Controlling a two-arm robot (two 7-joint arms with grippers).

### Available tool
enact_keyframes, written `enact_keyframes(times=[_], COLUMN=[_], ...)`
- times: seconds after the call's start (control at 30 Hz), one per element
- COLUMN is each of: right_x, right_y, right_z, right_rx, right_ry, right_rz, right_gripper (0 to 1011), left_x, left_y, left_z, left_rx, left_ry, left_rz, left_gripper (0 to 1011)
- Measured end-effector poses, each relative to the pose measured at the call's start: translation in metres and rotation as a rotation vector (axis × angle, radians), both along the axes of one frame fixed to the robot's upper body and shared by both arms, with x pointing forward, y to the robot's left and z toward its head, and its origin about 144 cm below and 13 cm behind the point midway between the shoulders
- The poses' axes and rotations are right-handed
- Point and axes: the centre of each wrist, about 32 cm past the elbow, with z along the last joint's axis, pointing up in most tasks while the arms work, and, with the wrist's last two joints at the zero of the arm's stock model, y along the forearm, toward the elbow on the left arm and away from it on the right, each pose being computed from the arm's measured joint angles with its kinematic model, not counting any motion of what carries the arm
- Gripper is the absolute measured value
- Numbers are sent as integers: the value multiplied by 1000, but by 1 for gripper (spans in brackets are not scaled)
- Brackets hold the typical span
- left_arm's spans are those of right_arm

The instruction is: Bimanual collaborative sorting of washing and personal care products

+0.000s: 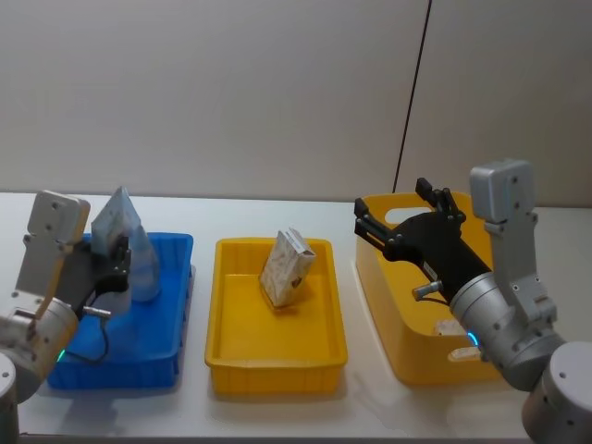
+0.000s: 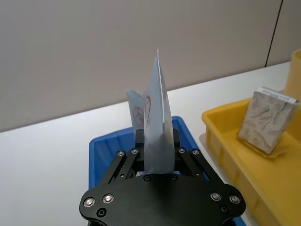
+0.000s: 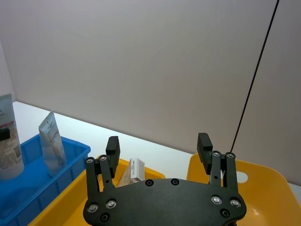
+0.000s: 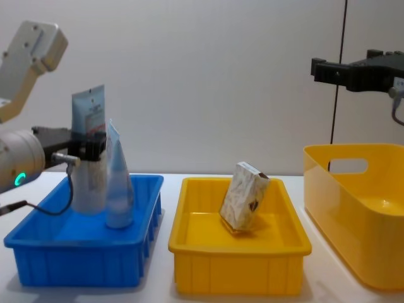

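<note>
Two black fingers (image 2: 139,138) of the left gripper (image 2: 157,140) are pressed onto a tall pale-blue squeeze tube (image 2: 157,117), around the middle of its body. They hold it upright at the left side of the blue tray (image 1: 129,347). The tube widens upward to a flat crimped end and shows printing on its broad face in the chest view, while the left wrist view sees it edge-on, thin as a blade. Whether its lower end rests on the tray floor cannot be told. Just beside it, toward the tray's middle, a second tube (image 4: 118,183) stands on its cap, free of the gripper, paler and with a reddish mark on its face. In the yellow tray (image 1: 277,338) next door, a small beige-white marbled pack (image 1: 285,266) sits tilted on a lower edge, with a dark mark on one side. Farther right, the right gripper (image 3: 158,143) hangs above the large yellow handled bin (image 1: 388,324), its fingers spread wide and holding nothing.
</note>
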Motion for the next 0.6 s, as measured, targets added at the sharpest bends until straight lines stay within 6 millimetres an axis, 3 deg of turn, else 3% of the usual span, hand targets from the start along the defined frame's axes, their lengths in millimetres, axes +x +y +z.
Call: enact_keyframes(times=[0.6], right_x=[0], right_y=[0], right_z=[0], right_rx=[0], right_ry=[0], right_rz=[0], right_gripper=[1004], left_x=[-15], left_y=[-7], left_z=[29], left_rx=[34], left_ry=[-138], left_rz=[-177], left_gripper=[253])
